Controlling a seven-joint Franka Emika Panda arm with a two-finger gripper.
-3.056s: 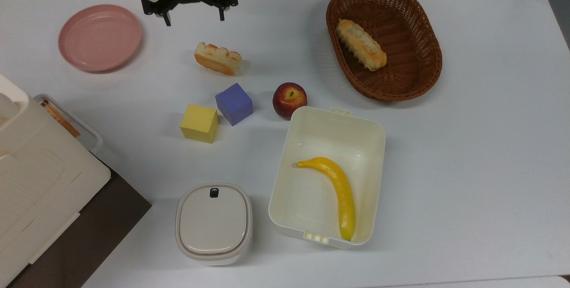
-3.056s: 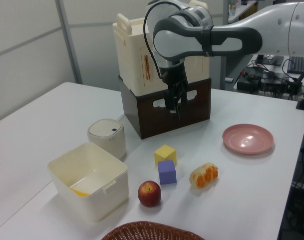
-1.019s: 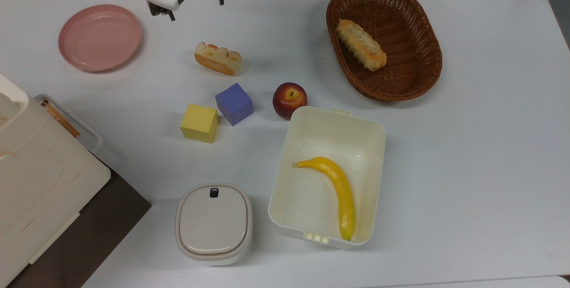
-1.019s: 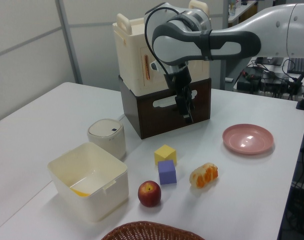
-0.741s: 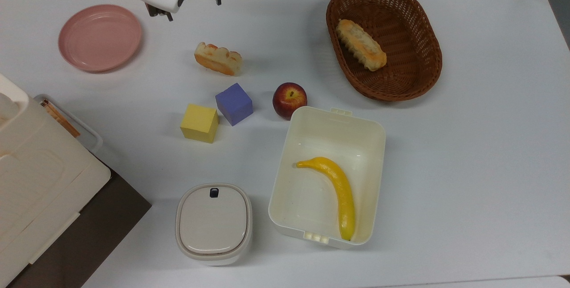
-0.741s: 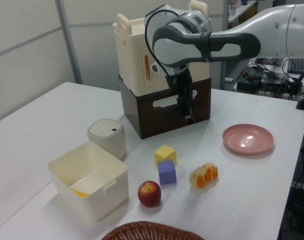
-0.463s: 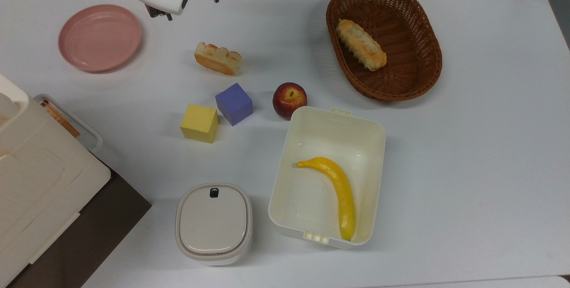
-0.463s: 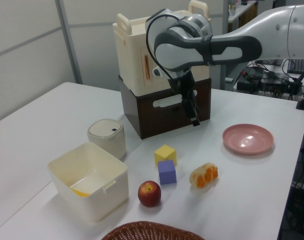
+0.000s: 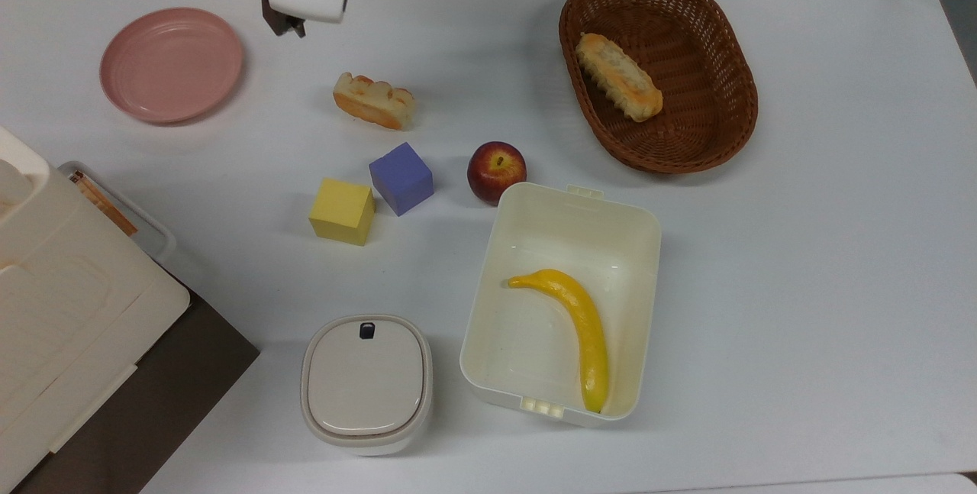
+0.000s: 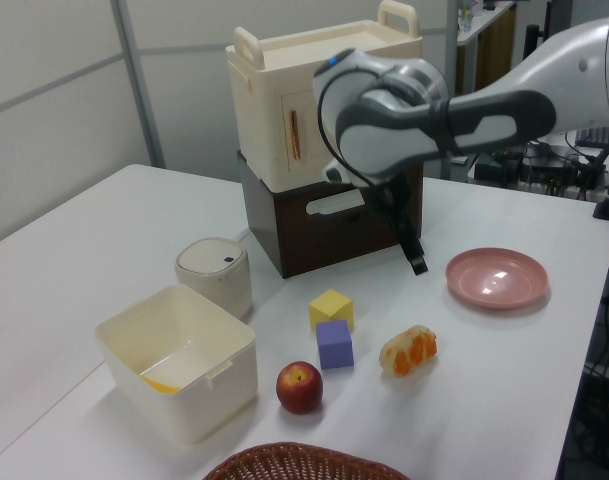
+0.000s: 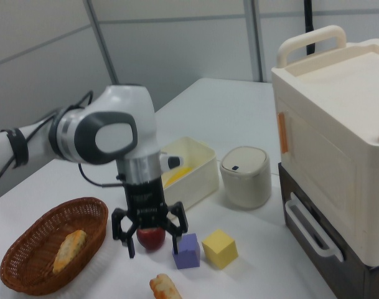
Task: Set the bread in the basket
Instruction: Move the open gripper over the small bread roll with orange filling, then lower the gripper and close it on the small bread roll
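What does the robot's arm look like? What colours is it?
The arm is made of round white shells with dark grey joints between them. A thin black cable loops along it. At the tip sits a black end effector with two slim black fingers, under a silvery metal wrist.

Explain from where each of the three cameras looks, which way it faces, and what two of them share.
Top view: overhead, facing down on the white table; the tool shows at the upper edge.
Left view: low by the basket, facing the cream crate; the arm reaches in from the left view's right.
Right view: beside the crate, facing the open cream box; the open tool hangs above the apple.
Left and right views share the bread and both cubes.
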